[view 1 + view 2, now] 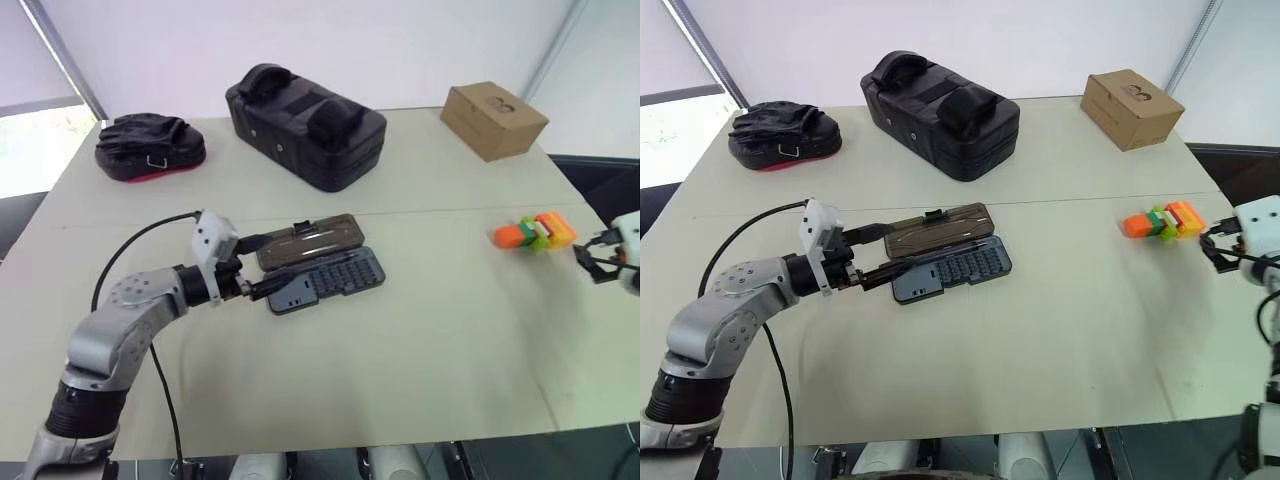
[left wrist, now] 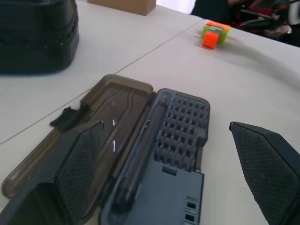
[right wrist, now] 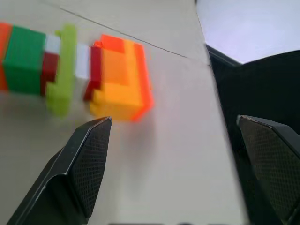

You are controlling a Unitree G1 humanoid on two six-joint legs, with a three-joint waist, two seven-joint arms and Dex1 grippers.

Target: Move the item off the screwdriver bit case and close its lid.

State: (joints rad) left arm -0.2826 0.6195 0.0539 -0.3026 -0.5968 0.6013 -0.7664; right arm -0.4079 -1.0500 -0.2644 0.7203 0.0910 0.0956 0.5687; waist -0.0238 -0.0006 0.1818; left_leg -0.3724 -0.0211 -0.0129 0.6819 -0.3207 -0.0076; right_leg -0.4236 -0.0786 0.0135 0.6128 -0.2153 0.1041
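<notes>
Spanning the foreground, a beige table (image 1: pixel 420 340) against white walls (image 1: pixel 380 40)

Silver-grey left arm (image 1: pixel 120 320), black cable, textured black pincer fingers (image 2: pixel 79 164)

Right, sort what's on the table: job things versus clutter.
Job: bricks, off the case on the table's right side; bit case, open; its lid, lying flat.
Clutter: black bag; cardboard box; black glove.

Beige table (image 1: pixel 450 350) carries open bit case (image 1: pixel 330 275), toy bricks (image 1: pixel 535 233), cardboard box (image 1: pixel 493 120), two black bags (image 1: pixel 305 125)
</notes>
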